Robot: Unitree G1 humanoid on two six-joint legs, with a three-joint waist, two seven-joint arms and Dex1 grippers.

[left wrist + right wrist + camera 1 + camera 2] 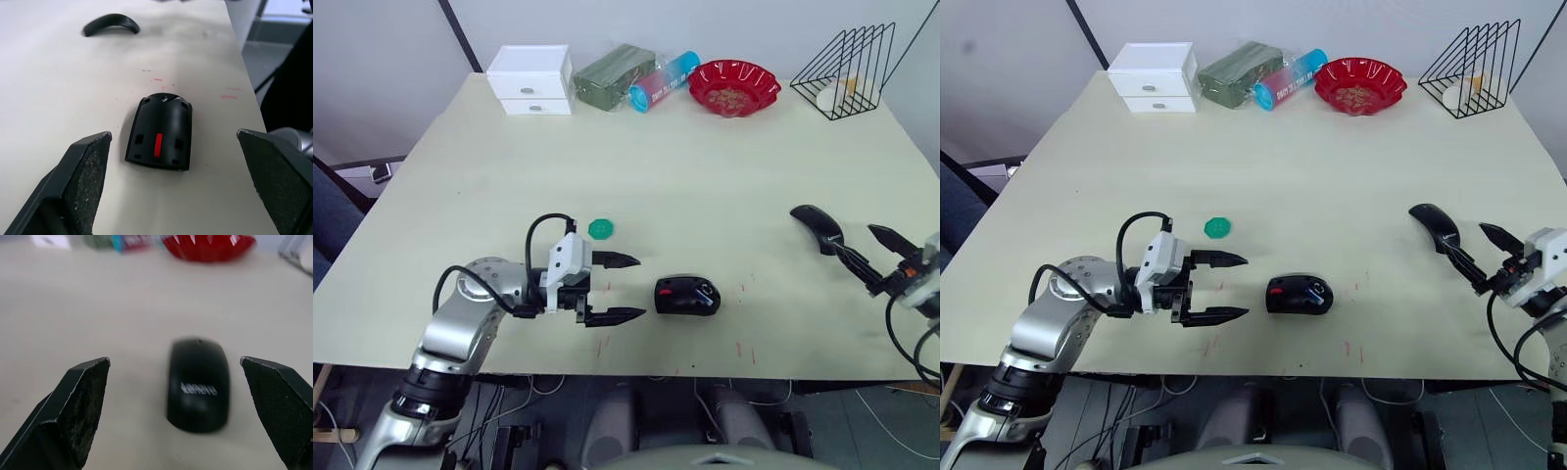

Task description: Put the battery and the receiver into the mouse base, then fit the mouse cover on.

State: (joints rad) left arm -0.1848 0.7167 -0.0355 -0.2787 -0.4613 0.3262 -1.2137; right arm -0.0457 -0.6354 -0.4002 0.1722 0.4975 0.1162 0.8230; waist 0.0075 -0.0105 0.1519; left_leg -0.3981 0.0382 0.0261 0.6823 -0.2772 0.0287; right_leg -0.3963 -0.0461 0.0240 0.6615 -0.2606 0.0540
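We judge the task to be near its last step, though we cannot confirm the first two. The mouse base [686,296] lies on the bench [705,186] near the front edge, a little right of our left pincer [616,288], which hovers with its two black fingers spread wide and nothing between them. In the left wrist view the base [160,131] sits ahead of and between those fingers, apart from both, showing a red strip on its dark body; we can make out no battery or receiver anywhere on the bench, and we cannot see into the compartment well enough to say they are seated, so we only suppose they may already be inside. The mouse cover [817,226] is not yet fitted: it rests on the bench well apart from the base, off to the right, with our right pincer [879,258] just beside it, fingers open and empty. The right wrist view shows the cover [198,383] lying flat ahead, between the spread fingers but not touched by them. What is left, as we read it, is to grasp the cover, carry it across to the base and press it on. A small green disc [600,229] lies beyond the left pincer and plays no part.
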